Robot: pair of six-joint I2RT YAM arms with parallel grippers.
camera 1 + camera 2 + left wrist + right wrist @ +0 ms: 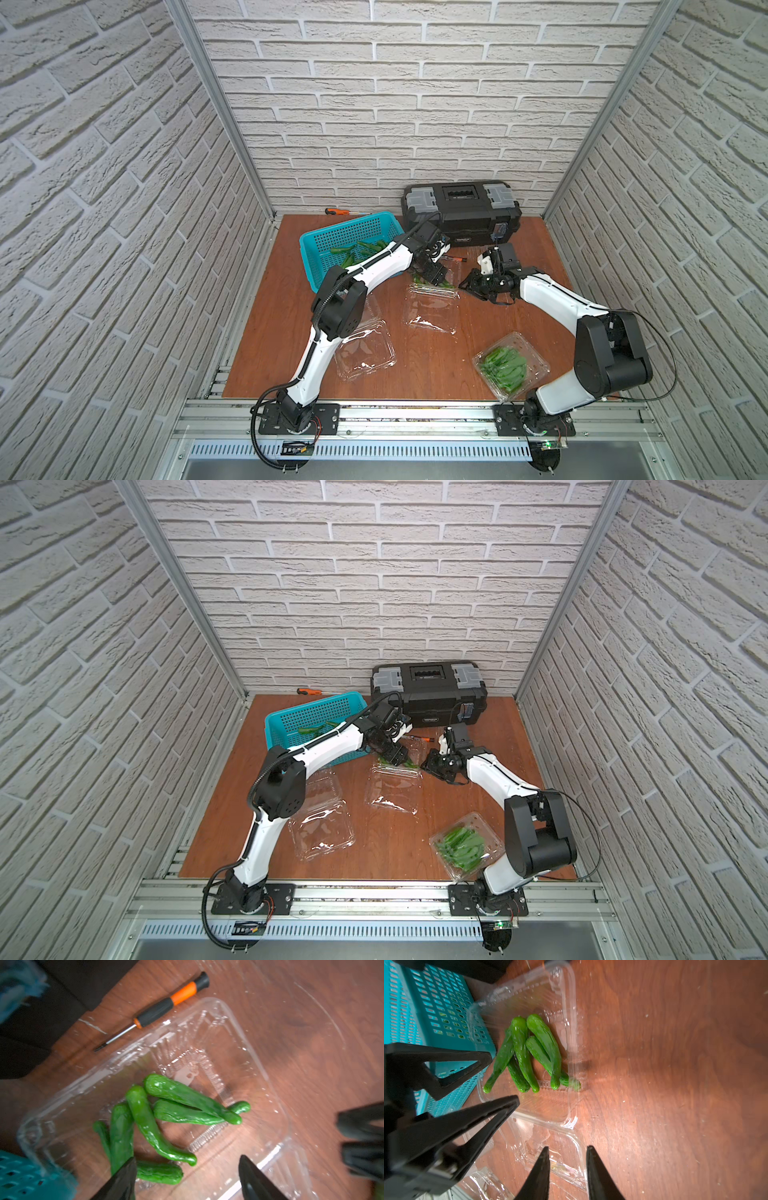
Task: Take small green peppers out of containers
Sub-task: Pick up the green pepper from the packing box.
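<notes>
An open clear container (432, 311) (230, 1016) lies mid-table with several small green peppers (145, 1118) (529, 1051) in its far half. My left gripper (187, 1159) (434, 277) hangs over those peppers, open, one finger beside a pepper and nothing gripped. My right gripper (568, 1148) (467, 284) is just to the right, low, its jaws partly open in the air beside that container. An empty open container (365, 349) lies by the left arm. A shut container (511, 365) full of peppers sits front right.
A teal basket (328, 241) with several peppers (361, 249) stands back left, close to the open container. A black toolbox (461, 208) is against the back wall. One orange screwdriver (162, 1009) lies behind the container, another (340, 212) by the wall.
</notes>
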